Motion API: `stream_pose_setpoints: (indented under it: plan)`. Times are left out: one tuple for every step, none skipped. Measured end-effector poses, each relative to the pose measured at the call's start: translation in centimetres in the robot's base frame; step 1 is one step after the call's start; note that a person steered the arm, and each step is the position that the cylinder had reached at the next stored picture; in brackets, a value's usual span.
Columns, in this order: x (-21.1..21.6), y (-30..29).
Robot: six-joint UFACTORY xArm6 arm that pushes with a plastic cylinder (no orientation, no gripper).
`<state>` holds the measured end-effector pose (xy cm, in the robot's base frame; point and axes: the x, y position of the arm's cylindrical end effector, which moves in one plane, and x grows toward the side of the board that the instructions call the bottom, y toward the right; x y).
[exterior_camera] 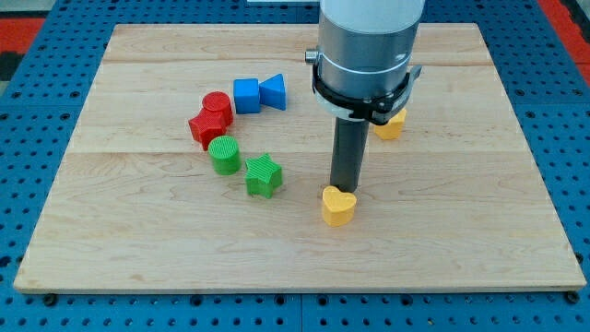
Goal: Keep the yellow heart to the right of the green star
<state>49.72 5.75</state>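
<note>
Yellow heart-shaped ribbed plastic block [338, 205] lies flat on the light wooden table [138, 249], below the table's centre and slightly toward the view's right. Its top face shows fine parallel ridges, its two lobes point to the view's top, and its side walls are a darker orange-yellow. We see our tip [347, 189], the lower end of the dark rod, standing at the lobed upper edge of this heart, touching it or nearly so; the exact contact cannot be resolved. We carry no jaws, so there is no opening state to report.

Green star-shaped ribbed block [264, 175] sits to the view's left of the heart, with a clear gap between them. A green cylinder block [224, 155] lies just beside the star, up and to its left. Two red blocks [210, 118] stand pressed together above the cylinder; the upper looks round, the lower cannot be identified. A blue cube block [247, 96] and a blue block of unclear, wedge-like shape [274, 90] touch each other at the view's top.

A second yellow block [391, 125] is mostly hidden behind the grey arm housing [369, 46]; its shape cannot be determined. The housing is cut off by the view's top edge.
</note>
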Motion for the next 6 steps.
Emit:
stream_pose_setpoints:
  plan:
    - [2.1,4.3]
    - [5.4,5.5]
    - [6.5,1.5]
    - [5.1,-0.4]
    - [2.2,-0.4]
    - [1.0,-0.5]
